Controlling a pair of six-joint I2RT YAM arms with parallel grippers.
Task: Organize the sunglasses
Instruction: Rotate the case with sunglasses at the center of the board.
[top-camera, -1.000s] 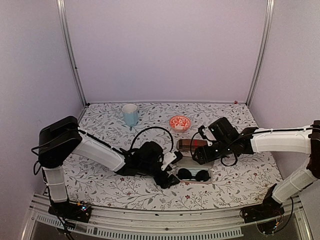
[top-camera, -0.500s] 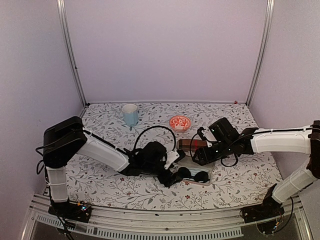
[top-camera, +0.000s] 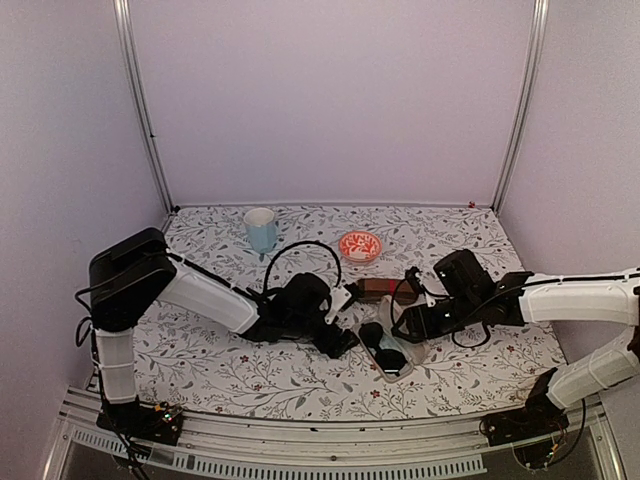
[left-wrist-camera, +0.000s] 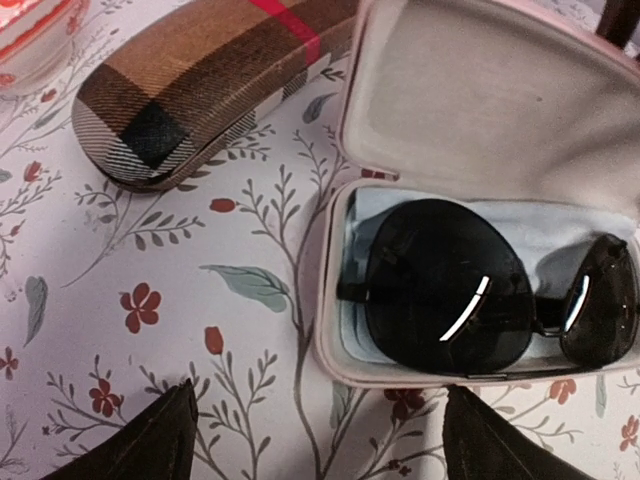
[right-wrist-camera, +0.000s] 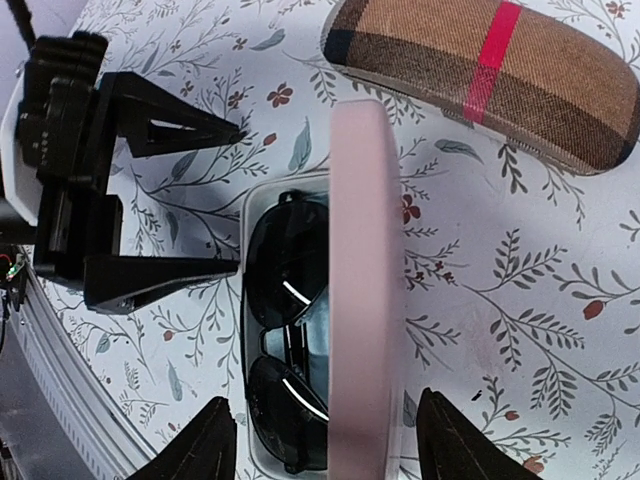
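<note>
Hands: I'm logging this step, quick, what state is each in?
Left hand: open, holding nothing.
Right hand: open, straddling the pink case lid.

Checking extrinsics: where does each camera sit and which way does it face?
Top external: above and behind the bases, looking down across the floral-print table; both arms, left gripper and right gripper show.
Left wrist: looks down at the open pink oblong case holding black dark-lensed sunglasses, beside the brown plaid case; own fingertips at bottom.
Right wrist: looks down onto that case's raised lid, edge-on; own fingertips bottom, left gripper at left.
Shared: all show both cases and sunglasses.
</note>
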